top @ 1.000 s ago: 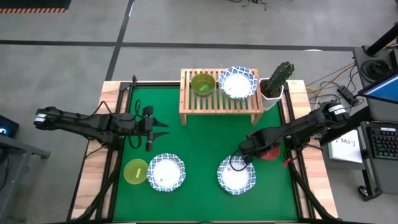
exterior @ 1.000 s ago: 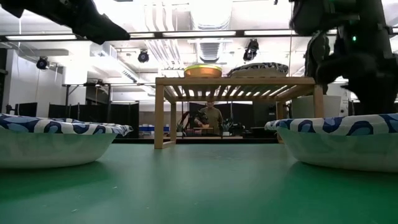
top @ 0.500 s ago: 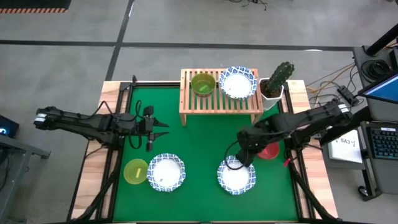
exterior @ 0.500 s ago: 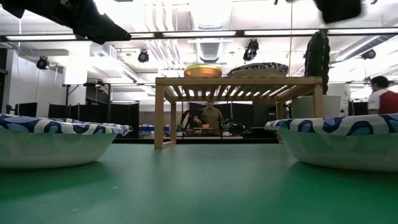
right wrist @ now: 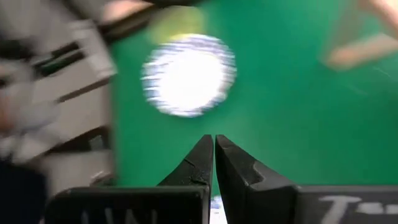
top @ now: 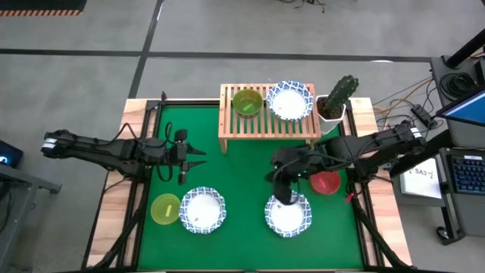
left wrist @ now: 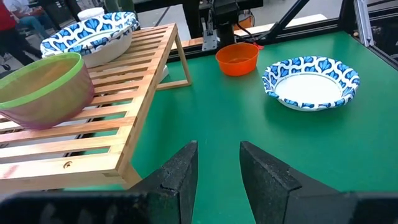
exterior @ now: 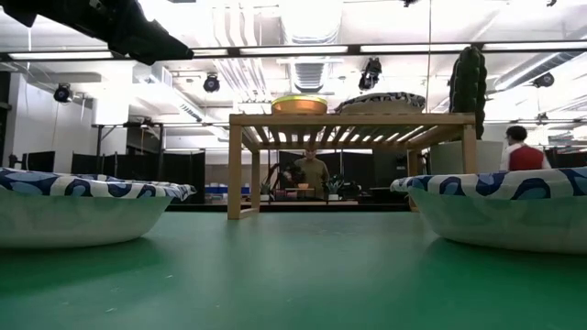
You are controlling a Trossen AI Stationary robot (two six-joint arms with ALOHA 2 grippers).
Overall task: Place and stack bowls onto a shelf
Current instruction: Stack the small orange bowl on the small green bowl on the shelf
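1. Two patterned bowls are cut off at the edges of the low view, one at the left [exterior: 83,206] and one at the right [exterior: 500,206]; only their near walls and blue rims show, and whatever lies inside is hidden
2. The right gripper [top: 282,199] hangs over the far rim of the right front bowl [top: 289,215]; its fingers [right wrist: 200,163] are pressed together with nothing between them; its wrist view is smeared, so the pale round bowl [right wrist: 188,74] ahead of it is hard to make out
3. The left gripper [top: 195,158] waits above the left part of the mat, well apart from the bowls; its fingers [left wrist: 180,174] stand parted and empty
4. The shelf [top: 269,121] stands at the far edge of the green mat [top: 242,189]; a green bowl [top: 247,101] and a patterned bowl [top: 290,99] sit side by side on its slats; from table height their sides and rims show over the top
5. On the mat, a yellow bowl [top: 164,208] lies just beside the left front patterned bowl [top: 201,210]; a red bowl [top: 326,183] sits partly under the right arm
6. A potted cactus [top: 336,98] stands by the shelf's right end; a person in red [exterior: 523,151] and a seated person [exterior: 310,171] show in the room beyond; a sheet of paper [top: 420,176] lies right of the table, its writing too small to read
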